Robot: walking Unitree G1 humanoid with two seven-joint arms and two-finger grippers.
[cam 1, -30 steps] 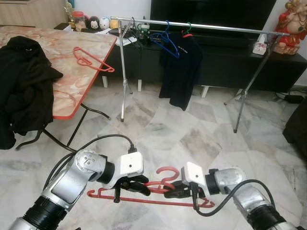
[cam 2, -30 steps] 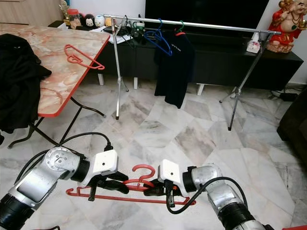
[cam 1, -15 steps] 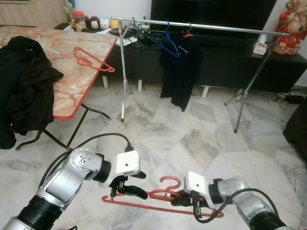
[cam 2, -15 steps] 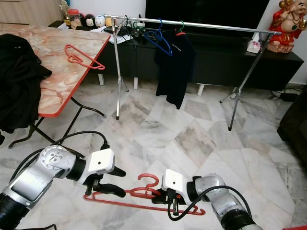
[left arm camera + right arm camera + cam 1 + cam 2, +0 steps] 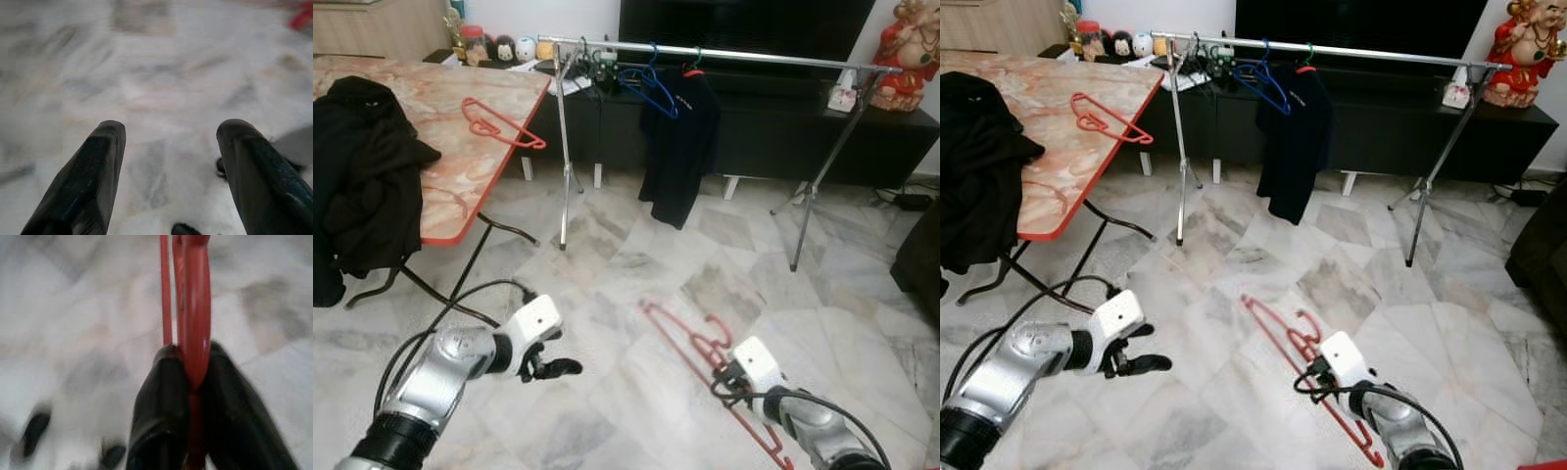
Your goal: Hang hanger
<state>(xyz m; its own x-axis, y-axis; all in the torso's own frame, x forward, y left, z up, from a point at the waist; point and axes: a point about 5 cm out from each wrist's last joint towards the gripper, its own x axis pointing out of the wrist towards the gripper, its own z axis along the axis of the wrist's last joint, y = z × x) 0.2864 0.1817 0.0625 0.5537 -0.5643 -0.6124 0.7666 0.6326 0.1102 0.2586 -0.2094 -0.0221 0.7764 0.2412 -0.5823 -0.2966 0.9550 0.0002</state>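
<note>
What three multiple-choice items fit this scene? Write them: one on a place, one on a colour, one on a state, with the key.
1. The spare red hanger lies:
A. on the table
B. on the floor
C. on the rail

2. The held hanger in the right gripper is:
A. blue
B. red
C. green

3. The left gripper is:
A. shut on a hanger
B. open and holding nothing
C. shut on black cloth

Key:
1 A, it rests on the marbled top near the table's far edge.
2 B, the right wrist view shows red plastic pinched between the black fingers.
3 B, the left wrist view shows its fingers apart over bare floor.
</note>
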